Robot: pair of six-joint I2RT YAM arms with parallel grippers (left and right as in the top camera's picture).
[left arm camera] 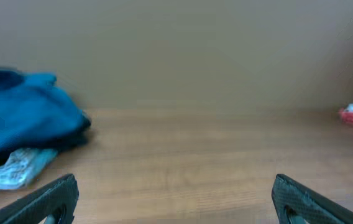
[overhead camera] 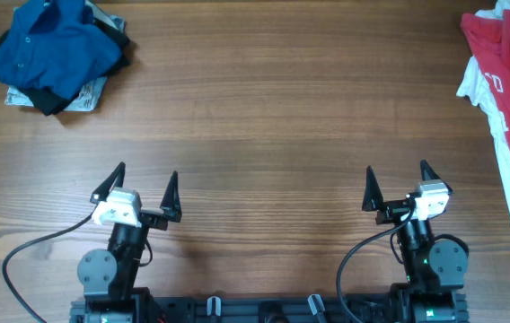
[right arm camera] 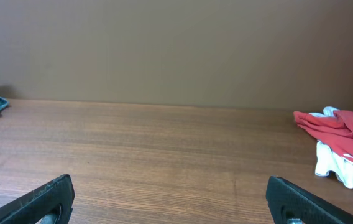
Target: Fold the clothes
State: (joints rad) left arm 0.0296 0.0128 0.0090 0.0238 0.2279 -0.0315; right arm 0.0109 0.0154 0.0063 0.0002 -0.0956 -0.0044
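Observation:
The royal-blue shirt [overhead camera: 53, 45] lies crumpled on top of a pile at the table's far left corner, and shows at the left of the left wrist view [left arm camera: 24, 121]. A black garment [overhead camera: 57, 97] and a pale printed one [overhead camera: 84, 97] lie under it. My left gripper [overhead camera: 145, 184] is open and empty near the front edge, far from the pile; its fingers show in its wrist view [left arm camera: 176, 202]. My right gripper [overhead camera: 397, 181] is open and empty at the front right; its wrist view [right arm camera: 170, 199] shows only bare wood between the fingers.
A red-and-white garment [overhead camera: 506, 81] lies spread along the right edge of the wooden table [overhead camera: 264, 117], and shows in the right wrist view [right arm camera: 341, 140]. A plain wall stands behind the table's far edge.

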